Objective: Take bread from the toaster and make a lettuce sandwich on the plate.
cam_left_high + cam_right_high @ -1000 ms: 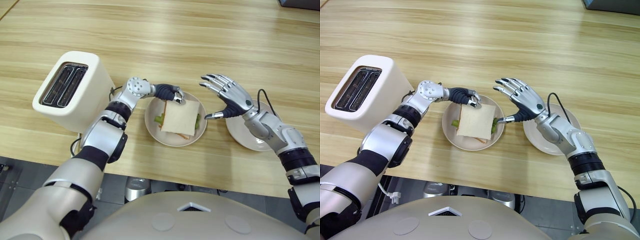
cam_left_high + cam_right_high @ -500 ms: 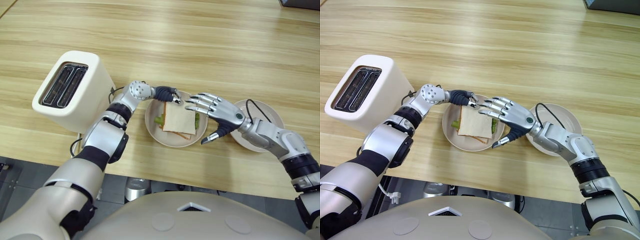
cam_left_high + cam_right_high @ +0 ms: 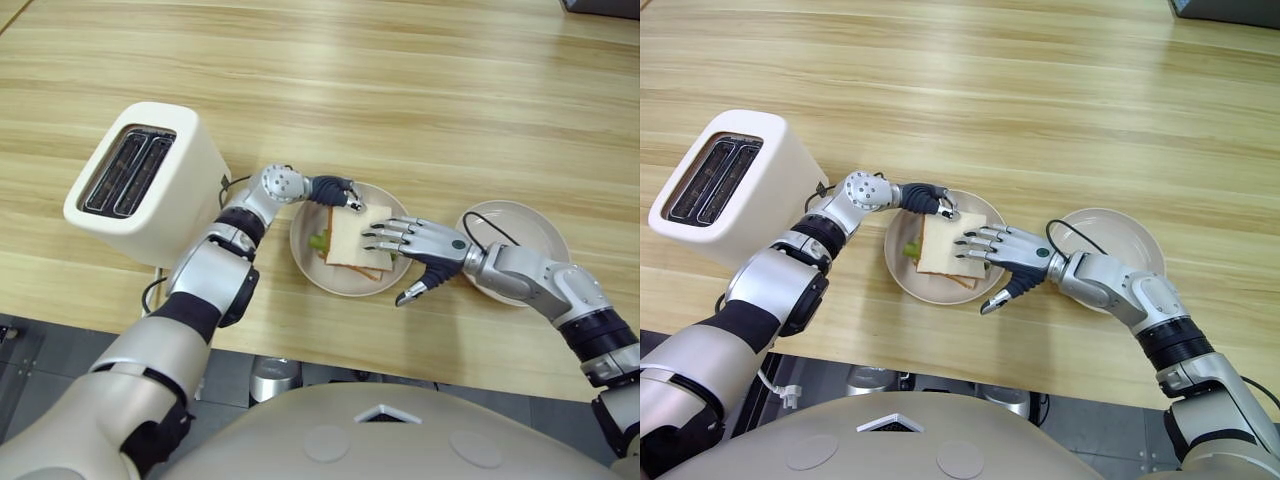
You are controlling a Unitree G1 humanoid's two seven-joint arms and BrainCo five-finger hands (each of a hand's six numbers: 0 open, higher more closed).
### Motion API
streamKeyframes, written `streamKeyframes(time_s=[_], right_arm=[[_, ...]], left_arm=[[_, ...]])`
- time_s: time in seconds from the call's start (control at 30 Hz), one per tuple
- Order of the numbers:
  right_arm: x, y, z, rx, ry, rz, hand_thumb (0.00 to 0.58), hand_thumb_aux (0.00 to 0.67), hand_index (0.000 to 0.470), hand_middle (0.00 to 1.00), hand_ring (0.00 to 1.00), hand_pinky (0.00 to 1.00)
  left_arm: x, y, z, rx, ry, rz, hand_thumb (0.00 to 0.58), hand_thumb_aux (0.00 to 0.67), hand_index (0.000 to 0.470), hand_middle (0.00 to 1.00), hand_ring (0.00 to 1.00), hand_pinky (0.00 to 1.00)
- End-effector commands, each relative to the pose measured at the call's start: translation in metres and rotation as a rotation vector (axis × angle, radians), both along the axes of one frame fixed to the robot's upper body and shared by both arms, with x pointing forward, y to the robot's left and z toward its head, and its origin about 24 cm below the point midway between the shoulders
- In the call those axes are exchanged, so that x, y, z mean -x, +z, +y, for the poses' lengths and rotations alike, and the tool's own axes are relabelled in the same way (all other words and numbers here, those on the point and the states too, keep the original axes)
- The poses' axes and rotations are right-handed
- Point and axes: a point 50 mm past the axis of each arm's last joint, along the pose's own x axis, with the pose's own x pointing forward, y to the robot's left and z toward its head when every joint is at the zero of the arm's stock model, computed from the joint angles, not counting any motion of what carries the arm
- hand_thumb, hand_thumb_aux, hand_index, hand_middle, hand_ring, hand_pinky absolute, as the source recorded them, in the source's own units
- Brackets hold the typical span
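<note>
**Both hands on the sandwich**

The sandwich (image 3: 350, 240) lay on the plate (image 3: 303, 255), right of the toaster (image 3: 140, 185). The left hand (image 3: 338, 190), fingers curled, pinched its far corner. The right hand (image 3: 428, 245) lay spread, fingertips (image 3: 390, 232) on top.

Table (image 3: 400, 80): light wood, long grain.
Dish (image 3: 535, 225): pale, round, near front edge, right.
Dark object (image 3: 600, 6): far right corner.
</note>
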Motion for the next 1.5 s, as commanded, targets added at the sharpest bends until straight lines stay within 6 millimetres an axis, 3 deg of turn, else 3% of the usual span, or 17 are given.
streamKeyframes(time_s=[0.03,0.07,0.1,0.13,0.23,0.33,0.43,0.63,0.67,0.7,0.73,0.77,0.8,0.83,1.1,1.27,1.5], right_arm=[[0.018,-0.030,-0.007,0.143,0.013,0.198,0.000,0.000,0.000,0.00,0.00,0.00],[0.018,-0.031,-0.007,0.144,0.012,0.203,0.000,0.000,0.000,0.00,0.00,0.00],[0.018,-0.031,-0.008,0.146,0.009,0.206,0.000,0.000,0.000,0.00,0.00,0.00],[0.018,-0.031,-0.008,0.147,0.007,0.209,0.000,0.000,0.000,0.00,0.00,0.00],[0.018,-0.032,-0.009,0.149,0.002,0.218,0.000,0.000,0.000,0.00,0.00,0.00],[0.017,-0.033,-0.009,0.145,0.001,0.218,0.000,0.000,0.000,0.00,0.00,0.00],[0.015,-0.033,-0.008,0.128,-0.002,0.203,0.000,0.000,0.000,0.00,0.00,0.00],[0.000,-0.011,0.000,-0.081,-0.063,0.089,0.000,0.000,0.000,0.00,0.00,0.00],[-0.003,-0.006,0.002,-0.126,-0.069,0.069,0.000,0.000,0.000,0.00,0.00,0.00],[-0.005,0.001,0.003,-0.182,-0.077,0.053,0.136,0.084,0.058,0.30,0.30,0.30],[-0.006,0.008,0.004,-0.233,-0.083,0.039,0.415,0.313,0.215,0.64,0.64,0.64],[-0.008,0.015,0.005,-0.288,-0.088,0.027,0.498,0.418,0.287,1.00,1.00,1.00],[-0.009,0.022,0.005,-0.339,-0.094,0.020,0.498,0.418,0.287,1.00,1.00,1.00],[-0.009,0.028,0.004,-0.388,-0.100,0.017,0.580,0.670,0.460,1.00,1.00,1.00],[0.004,0.051,-0.001,-0.541,-0.110,0.128,0.580,0.670,0.460,1.00,1.00,1.00],[0.033,0.026,-0.001,-0.397,-0.058,0.295,0.580,0.670,0.460,1.00,1.00,1.00],[0.066,-0.001,-0.002,-0.213,-0.019,0.454,0.580,0.670,0.460,1.00,1.00,1.00]], left_arm=[[-0.006,0.006,-0.003,-0.004,0.040,-0.067,0.491,0.407,0.280,1.00,1.00,1.00],[-0.008,0.008,-0.004,-0.004,0.057,-0.093,0.000,0.000,0.000,0.20,0.20,0.20],[-0.011,0.011,-0.003,-0.006,0.083,-0.126,0.000,0.000,0.000,0.20,0.20,0.20],[-0.014,0.014,-0.003,-0.008,0.115,-0.168,0.000,0.000,0.000,0.00,0.00,0.00],[-0.034,0.041,0.004,0.053,0.306,-0.366,0.000,0.000,0.000,0.00,0.00,0.00],[-0.052,0.082,0.025,0.266,0.555,-0.557,0.000,0.000,0.000,0.00,0.00,0.00],[-0.055,0.105,0.039,0.407,0.641,-0.666,0.000,0.000,0.000,0.00,0.00,0.00],[-0.023,0.058,0.035,0.437,0.439,-0.509,0.000,0.000,0.000,0.00,0.00,0.00],[-0.013,0.049,0.034,0.451,0.400,-0.478,0.005,0.003,0.002,0.35,0.35,0.35],[-0.007,0.044,0.035,0.463,0.377,-0.458,0.438,0.339,0.233,1.00,1.00,1.00],[0.006,0.036,0.036,0.475,0.340,-0.429,0.508,0.434,0.298,1.00,1.00,1.00],[0.021,0.028,0.037,0.488,0.305,-0.395,0.576,0.612,0.420,1.00,1.00,1.00],[0.035,0.023,0.039,0.500,0.277,-0.361,0.576,0.612,0.420,1.00,1.00,1.00],[0.051,0.019,0.040,0.507,0.244,-0.327,0.580,0.670,0.460,1.00,1.00,1.00],[0.129,0.028,0.068,0.480,0.117,-0.195,0.580,0.670,0.460,1.00,1.00,1.00],[0.159,0.038,0.084,0.446,0.091,-0.156,0.580,0.670,0.460,1.00,1.00,1.00],[0.174,0.042,0.099,0.400,0.127,-0.152,0.580,0.670,0.460,1.00,1.00,1.00]])
